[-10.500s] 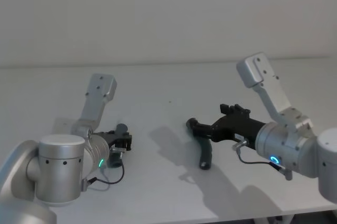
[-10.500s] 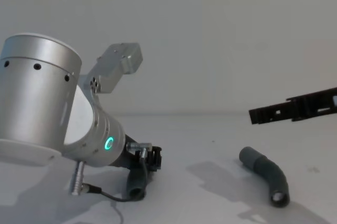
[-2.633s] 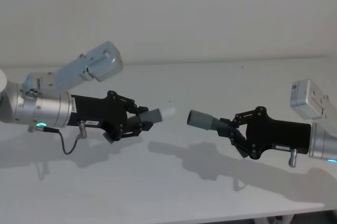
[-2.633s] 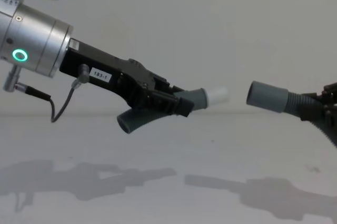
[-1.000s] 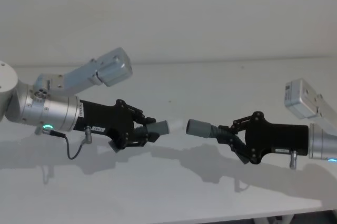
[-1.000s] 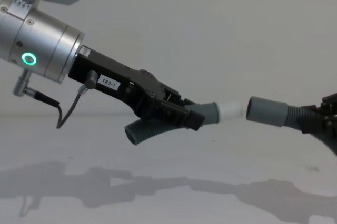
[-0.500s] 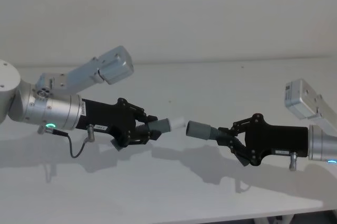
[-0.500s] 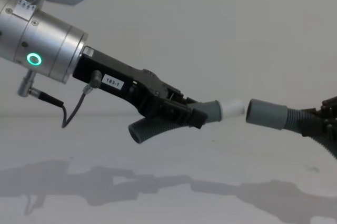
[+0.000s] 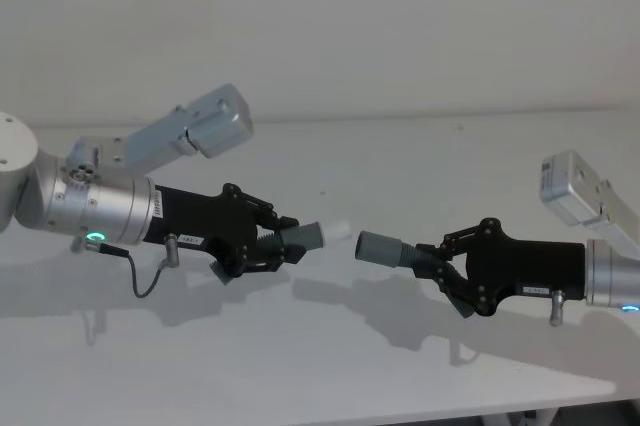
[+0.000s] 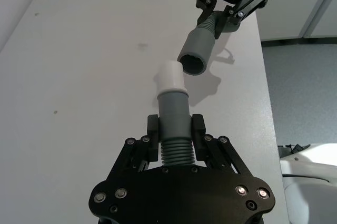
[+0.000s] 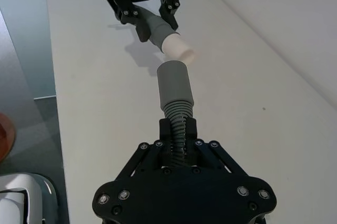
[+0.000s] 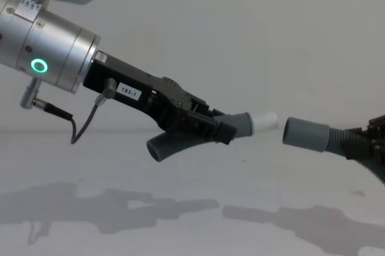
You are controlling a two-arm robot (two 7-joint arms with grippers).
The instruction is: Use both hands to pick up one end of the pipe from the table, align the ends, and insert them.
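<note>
**Desk:** What do the fingers show?

**Photographer:** The left gripper is clamped on the ribbed middle of one grey pipe piece, fingers pressed against both sides. The right gripper is closed the same way on the ribs of the other pipe piece. Neither has any slack.

**Desk:** And the ends?

**Photographer:** The white tip points at the grey cuff mouth, near it but apart, with a visible gap between them in the chest view. In the left wrist view the cuff mouth sits slightly off to one side of the tip's line, so the axes look close, not quite true.

**Desk:** Where is all this?

**Photographer:** Both pieces are held up in the air above the white table, shadows below them.

**Desk:** So how far along?

**Photographer:** Pickup is done and alignment looks nearly done. What is left, by my reading, is a small correction and the push that seats tip inside cuff.
</note>
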